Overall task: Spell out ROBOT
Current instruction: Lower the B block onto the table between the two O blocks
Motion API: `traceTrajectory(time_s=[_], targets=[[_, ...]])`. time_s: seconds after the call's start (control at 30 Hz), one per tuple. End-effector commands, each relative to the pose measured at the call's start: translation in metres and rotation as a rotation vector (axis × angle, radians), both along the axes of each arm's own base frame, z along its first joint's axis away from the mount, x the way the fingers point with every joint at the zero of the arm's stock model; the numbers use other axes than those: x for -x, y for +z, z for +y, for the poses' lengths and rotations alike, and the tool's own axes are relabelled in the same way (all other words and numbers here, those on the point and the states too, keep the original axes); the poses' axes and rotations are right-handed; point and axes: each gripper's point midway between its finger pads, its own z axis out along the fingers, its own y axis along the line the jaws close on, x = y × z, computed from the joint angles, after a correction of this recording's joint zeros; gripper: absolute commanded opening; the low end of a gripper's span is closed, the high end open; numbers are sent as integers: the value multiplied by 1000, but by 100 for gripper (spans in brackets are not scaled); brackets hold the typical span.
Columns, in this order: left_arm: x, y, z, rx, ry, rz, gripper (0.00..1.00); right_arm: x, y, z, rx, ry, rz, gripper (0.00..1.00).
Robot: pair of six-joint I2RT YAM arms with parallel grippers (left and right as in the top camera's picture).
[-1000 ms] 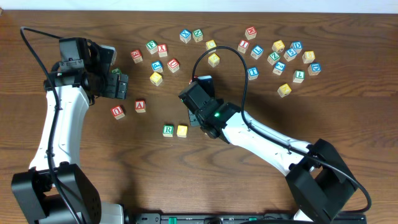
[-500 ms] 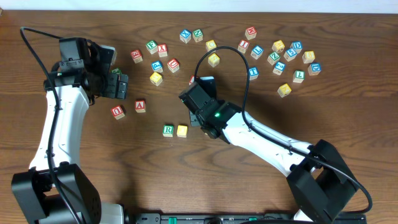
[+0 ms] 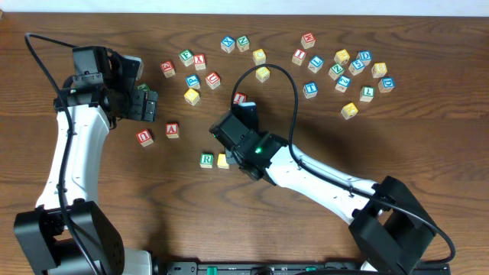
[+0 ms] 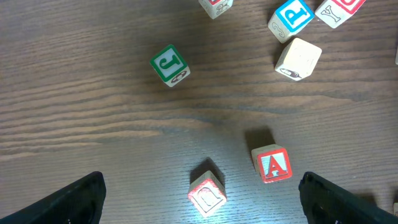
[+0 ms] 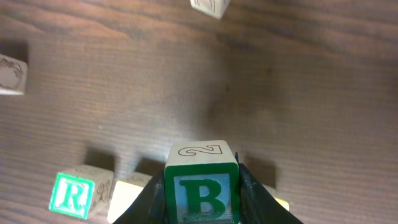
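A green R block (image 3: 206,160) sits on the wooden table with a yellow block (image 3: 222,160) just to its right; both also show in the right wrist view, the R block (image 5: 71,194) and the yellow block (image 5: 129,198). My right gripper (image 5: 202,193) is shut on a green B block (image 5: 201,186), held just above and right of the yellow block. In the overhead view the right gripper (image 3: 233,145) hides the B block. My left gripper (image 4: 202,202) is open and empty above a red block (image 4: 207,193), with a red A block (image 4: 272,165) beside it.
Several loose letter blocks lie scattered across the far part of the table, including a red block (image 3: 240,98) just behind the right wrist and a green J block (image 4: 169,64). The red A block (image 3: 173,129) and another red block (image 3: 144,137) lie near the left arm.
My right arm has moved down and left toward the R and yellow blocks, uncovering a red block behind it. The left arm has not moved.
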Motion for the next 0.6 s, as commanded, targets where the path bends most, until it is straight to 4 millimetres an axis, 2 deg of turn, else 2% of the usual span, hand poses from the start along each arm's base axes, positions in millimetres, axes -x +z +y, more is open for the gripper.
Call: traceTrajectory(time_s=[0.0, 0.23, 0.57], targets=[[-5, 4, -2, 6, -11, -9, 97, 2, 9, -5, -21, -62, -9, 24], [-5, 4, -2, 6, -11, -9, 98, 6, 6, -13, 11, -86, 1, 23], [-5, 4, -2, 6, -11, -9, 98, 17, 3, -1, 7, -69, 5, 24]])
